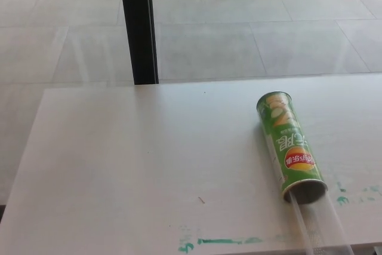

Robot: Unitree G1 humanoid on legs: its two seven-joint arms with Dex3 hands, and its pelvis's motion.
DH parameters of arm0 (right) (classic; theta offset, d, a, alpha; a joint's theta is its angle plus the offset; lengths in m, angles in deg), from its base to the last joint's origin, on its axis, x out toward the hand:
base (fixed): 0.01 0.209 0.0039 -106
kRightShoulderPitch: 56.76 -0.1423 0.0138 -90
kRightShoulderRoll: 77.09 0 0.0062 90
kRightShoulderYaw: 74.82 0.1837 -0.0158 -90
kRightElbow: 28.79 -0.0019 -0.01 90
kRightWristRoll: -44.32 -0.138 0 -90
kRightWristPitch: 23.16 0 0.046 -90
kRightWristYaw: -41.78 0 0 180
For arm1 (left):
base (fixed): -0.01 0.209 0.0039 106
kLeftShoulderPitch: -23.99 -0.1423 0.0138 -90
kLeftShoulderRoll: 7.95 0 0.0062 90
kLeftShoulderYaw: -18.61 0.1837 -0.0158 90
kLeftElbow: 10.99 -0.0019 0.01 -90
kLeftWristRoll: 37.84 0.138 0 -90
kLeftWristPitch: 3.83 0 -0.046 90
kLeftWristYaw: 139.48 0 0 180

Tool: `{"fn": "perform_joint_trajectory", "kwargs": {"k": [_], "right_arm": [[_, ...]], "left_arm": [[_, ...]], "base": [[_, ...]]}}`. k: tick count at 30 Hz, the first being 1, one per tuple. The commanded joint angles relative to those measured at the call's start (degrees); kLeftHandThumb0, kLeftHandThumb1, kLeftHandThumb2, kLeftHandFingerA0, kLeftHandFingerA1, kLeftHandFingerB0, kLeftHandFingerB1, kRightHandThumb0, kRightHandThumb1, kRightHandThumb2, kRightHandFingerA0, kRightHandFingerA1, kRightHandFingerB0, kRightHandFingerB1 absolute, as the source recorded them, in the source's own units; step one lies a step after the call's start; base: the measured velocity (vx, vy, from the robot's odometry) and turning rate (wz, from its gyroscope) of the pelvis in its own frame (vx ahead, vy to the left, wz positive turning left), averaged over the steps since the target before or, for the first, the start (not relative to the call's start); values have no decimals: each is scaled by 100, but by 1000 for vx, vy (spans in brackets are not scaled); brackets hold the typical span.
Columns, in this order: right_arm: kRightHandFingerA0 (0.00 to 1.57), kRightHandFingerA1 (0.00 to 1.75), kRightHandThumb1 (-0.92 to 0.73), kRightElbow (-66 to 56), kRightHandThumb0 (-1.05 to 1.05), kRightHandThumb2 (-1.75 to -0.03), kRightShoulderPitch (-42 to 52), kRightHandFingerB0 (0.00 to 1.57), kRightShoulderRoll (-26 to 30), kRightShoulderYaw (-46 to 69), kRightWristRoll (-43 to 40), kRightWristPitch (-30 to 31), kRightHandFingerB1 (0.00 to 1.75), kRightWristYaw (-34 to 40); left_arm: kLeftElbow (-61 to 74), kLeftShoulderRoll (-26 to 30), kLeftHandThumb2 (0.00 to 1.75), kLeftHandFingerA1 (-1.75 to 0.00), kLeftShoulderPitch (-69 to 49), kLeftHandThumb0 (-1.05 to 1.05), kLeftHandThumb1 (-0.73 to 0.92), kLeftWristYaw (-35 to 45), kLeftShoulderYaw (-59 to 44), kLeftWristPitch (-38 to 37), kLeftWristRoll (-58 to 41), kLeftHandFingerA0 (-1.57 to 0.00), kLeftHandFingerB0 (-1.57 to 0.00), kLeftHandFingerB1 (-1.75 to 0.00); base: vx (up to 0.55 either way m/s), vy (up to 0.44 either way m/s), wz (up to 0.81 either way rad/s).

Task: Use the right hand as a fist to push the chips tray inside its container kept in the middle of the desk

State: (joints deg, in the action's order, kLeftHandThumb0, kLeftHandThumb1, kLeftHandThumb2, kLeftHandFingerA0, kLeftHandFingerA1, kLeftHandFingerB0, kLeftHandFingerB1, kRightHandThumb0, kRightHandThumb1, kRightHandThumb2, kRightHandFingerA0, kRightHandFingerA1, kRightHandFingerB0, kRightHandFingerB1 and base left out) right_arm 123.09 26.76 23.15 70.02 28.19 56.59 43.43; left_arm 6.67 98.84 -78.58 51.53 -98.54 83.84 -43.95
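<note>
A green chips can (289,145) lies on its side on the white desk (149,165), right of the middle, with its open mouth toward the near edge. A clear plastic tray (319,226) sticks out of that mouth and reaches to the desk's front edge at the lower right. Neither of my hands shows in the head view.
A black vertical post (138,25) stands behind the desk's far edge, left of centre, against a tiled floor. Green paint marks (218,242) run along the near edge of the desk, with more smudges (343,199) to the right of the can's mouth.
</note>
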Motion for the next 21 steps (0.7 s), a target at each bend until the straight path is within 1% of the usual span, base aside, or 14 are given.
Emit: {"fn": "perform_joint_trajectory", "kwargs": {"k": [1,2,3,4,5,6,8,9,11,12,13,19,20,21], "right_arm": [[110,109,-78,-158,-85,-64,-521,87,424,157,-578,-528,62,92],[110,106,-76,-365,-82,-63,-562,89,368,117,-617,-577,61,-33],[110,106,-76,-524,-82,-63,-563,89,329,97,-667,-566,61,-95],[120,94,-77,-988,-83,-64,-546,85,194,-35,-647,-465,59,-109],[109,100,-76,-2007,-79,-63,-446,80,-130,-212,-788,-231,52,-259],[105,101,-78,-2391,-77,-64,-365,77,-248,-309,-802,-190,50,-295],[101,94,-76,-3293,-79,-64,-155,77,-487,-563,-785,-39,44,-284],[99,94,-77,-4345,-77,-63,82,75,-724,-845,-787,234,44,-202],[96,93,-77,-5219,-78,-64,339,71,-911,-1160,-685,117,44,-294],[85,99,-78,-6185,-74,-64,689,66,-1009,-1545,-920,187,44,-669],[85,106,-79,-6764,-74,-64,898,67,-1020,-1759,-975,398,45,-677],[78,114,-85,-8442,-67,-66,1970,55,-1020,-2927,-665,105,50,-1309],[74,117,-87,-8555,-65,-66,2126,50,-933,-3086,-770,131,50,-1531],[77,117,-87,-8693,-65,-67,2287,53,-906,-3239,-652,107,49,-1597]], "left_arm": [[-62,180,100,-124,-2,-105,89,272,-177,-9,-287,-49,-22,-93],[-54,177,138,-111,-2,-105,71,293,-219,46,-334,-53,-30,-84],[-38,177,138,-111,-25,-105,71,292,-185,35,-298,-53,-30,-84],[-18,174,101,-134,-42,-105,92,314,-182,34,-306,-34,-19,-103],[-16,189,138,-106,-66,-105,72,269,-41,-73,-156,-49,-30,-87],[-33,189,103,-131,-65,-105,92,255,-18,-115,-131,-39,-23,-104],[-67,192,106,-134,-40,-105,89,264,-32,-110,-159,-38,-19,-106],[-76,197,108,-121,-9,-105,92,285,-58,-48,-199,-49,-27,-94],[-84,196,103,-129,-16,-105,91,318,-45,-97,-187,-38,-22,-103],[-86,218,136,-91,18,-67,58,236,2,38,-142,-36,-2,-68],[-78,202,100,-123,24,-105,92,233,-70,58,-218,-47,-28,-98],[-31,220,108,-138,14,-105,89,255,-57,-73,-202,-39,-22,-110],[-66,240,136,-109,11,-105,71,254,4,-122,-130,-53,-30,-88],[-70,244,137,-108,28,-105,69,285,-3,-84,-143,-52,-29,-87]], "base": [[0,0,0],[0,0,0],[0,0,0],[0,0,0],[0,0,0],[0,0,0],[0,0,0],[0,0,0],[0,0,0],[0,0,0],[0,0,0],[0,0,0],[0,0,0],[0,0,0]]}}
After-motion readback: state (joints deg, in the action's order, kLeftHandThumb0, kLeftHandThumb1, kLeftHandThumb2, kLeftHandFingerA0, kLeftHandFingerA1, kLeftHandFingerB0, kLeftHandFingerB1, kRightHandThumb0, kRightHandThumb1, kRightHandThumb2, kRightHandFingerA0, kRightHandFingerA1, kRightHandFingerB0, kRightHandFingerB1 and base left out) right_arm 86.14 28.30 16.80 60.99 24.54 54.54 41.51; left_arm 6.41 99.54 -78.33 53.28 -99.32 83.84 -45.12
